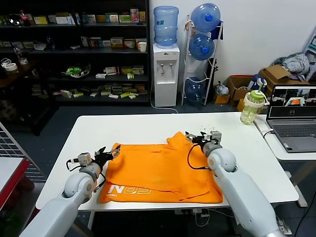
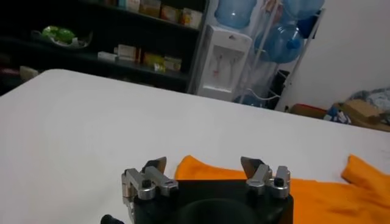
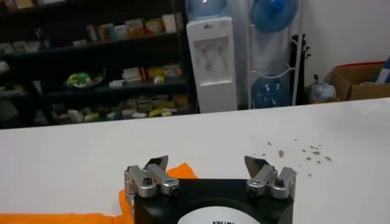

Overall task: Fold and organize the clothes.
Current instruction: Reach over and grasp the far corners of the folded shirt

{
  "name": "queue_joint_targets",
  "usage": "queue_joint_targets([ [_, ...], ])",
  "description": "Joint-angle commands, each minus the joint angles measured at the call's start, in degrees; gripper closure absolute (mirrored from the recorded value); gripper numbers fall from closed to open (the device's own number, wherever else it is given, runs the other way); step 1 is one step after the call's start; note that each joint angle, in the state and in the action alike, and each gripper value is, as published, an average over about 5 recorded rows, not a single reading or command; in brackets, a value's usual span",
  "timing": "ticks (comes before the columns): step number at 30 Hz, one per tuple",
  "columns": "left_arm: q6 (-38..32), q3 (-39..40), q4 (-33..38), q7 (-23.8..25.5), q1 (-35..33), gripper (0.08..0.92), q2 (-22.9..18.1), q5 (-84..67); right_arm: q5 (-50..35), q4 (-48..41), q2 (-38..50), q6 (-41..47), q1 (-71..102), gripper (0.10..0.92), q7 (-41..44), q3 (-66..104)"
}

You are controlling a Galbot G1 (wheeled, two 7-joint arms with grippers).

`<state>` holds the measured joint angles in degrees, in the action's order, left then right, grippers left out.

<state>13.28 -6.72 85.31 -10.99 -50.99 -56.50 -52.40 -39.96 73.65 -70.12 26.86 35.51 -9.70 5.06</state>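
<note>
- Hovering spread-fingered, left gripper (image 1: 114, 151) at the T-shirt (image 1: 158, 170) corner, right gripper (image 1: 193, 137) by the sleeve.
- Pinch both edges evenly, then lift together.

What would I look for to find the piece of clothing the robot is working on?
Look at the white rectangular table in front of the robot; a bright orange cotton T-shirt lies spread on its near half, between the open left gripper and the open right gripper. It is the only orange cloth there, with white lettering along its near edge.
</note>
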Motion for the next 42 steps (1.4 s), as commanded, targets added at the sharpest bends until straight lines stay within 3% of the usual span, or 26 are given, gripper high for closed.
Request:
queue_joint_targets([
  [1, -0.07, 8.03, -16.27, 2.63, 13.33, 0.177, -4.02, 0.65, 2.55, -18.83, -6.39, 0.88, -11.89, 0.203, 3.11, -5.88],
  [27, 0.86, 10.54, -17.77, 2.16, 13.79, 0.179, -4.18, 4.48, 2.11, -19.98, -6.67, 4.15, -10.59, 0.208, 4.94, -6.06],
  [32, 0.92, 10.65, -17.52, 1.84, 13.51, 0.255, -4.12, 4.61, 1.31, -19.64, -6.39, 5.01, -10.27, 0.319, 4.57, -6.1],
  [42, 0.76, 10.47, -16.89, 1.49, 13.12, 0.538, -4.1, 4.66, 0.51, -18.66, -6.08, 5.12, -9.54, 0.605, 4.49, -6.11],
])
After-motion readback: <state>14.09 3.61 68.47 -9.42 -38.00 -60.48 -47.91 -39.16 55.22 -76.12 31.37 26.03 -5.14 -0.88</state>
